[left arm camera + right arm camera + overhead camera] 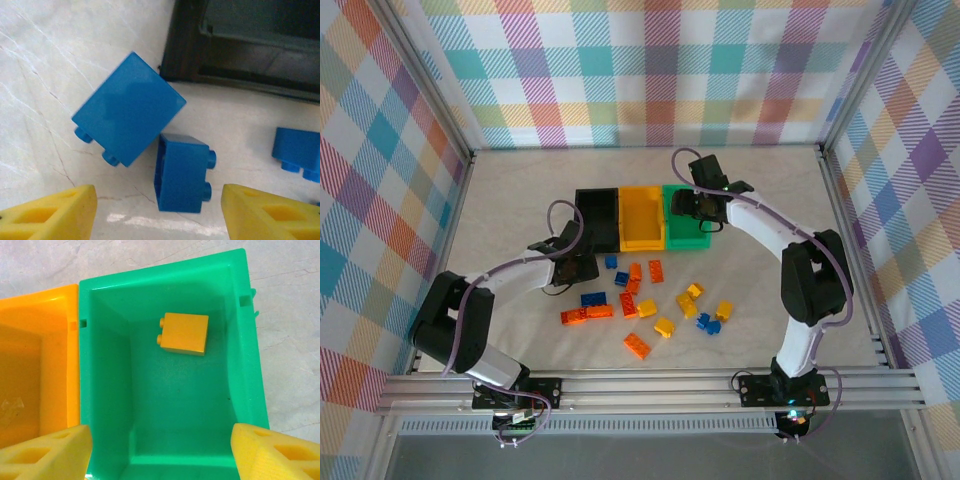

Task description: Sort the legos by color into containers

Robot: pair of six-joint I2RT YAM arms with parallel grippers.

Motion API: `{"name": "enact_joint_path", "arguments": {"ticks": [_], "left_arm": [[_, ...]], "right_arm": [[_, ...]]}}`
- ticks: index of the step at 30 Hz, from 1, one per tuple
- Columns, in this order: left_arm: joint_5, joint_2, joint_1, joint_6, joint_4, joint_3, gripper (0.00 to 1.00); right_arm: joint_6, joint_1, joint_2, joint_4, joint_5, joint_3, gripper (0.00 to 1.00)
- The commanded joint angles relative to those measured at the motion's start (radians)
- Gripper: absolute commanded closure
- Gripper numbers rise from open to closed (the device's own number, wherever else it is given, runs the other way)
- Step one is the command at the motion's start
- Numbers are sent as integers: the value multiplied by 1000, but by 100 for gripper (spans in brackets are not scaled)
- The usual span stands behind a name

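Observation:
The containers stand in a row: black (597, 218), yellow-orange (641, 217) and green (685, 232). My left gripper (159, 212) is open low over the table, just in front of the black bin (240, 45). A blue lego (182, 173) lies on its side between the yellow fingers (55, 212), touching neither. A larger blue lego (129, 116) lies beside it. My right gripper (161, 452) hangs open over the green bin (105, 365), where a yellow lego (184, 333) lies on the floor. From above, the left gripper (578, 270) and right gripper (705, 207) show.
Loose legos are scattered in front of the bins: orange ones (587, 314), yellow ones (664, 326) and blue ones (708, 323). Another blue brick (297, 152) lies to the right of the left gripper. Checked walls and metal rails enclose the table.

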Motion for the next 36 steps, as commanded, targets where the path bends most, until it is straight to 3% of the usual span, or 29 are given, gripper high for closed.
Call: {"name": "enact_joint_path", "arguments": {"ticks": [1,8,13,17,21,32,36], "left_arm": [[-59,5,-7,52,30,15,36],[-26,35,-7,49,80,4,49],[-36,36,-7,33,57,-8,39],[-30,54,-7,30,81,-20,49],[-27,64,-7,25,98,-25,48],[-12,-15,-9,5,78,-50,76],[2,-68,-15,-9,25,-47,81]], "right_arm": [[11,-2,-48,24,-14,-16,27],[13,-2,-57,20,-7,-24,27],[14,-2,-63,22,-8,-30,27],[19,-1,-61,27,-14,-31,27],[18,-2,-62,24,-10,-32,28],[19,-2,-65,31,-10,-34,28],[21,-2,-64,30,-12,-35,28]]}}
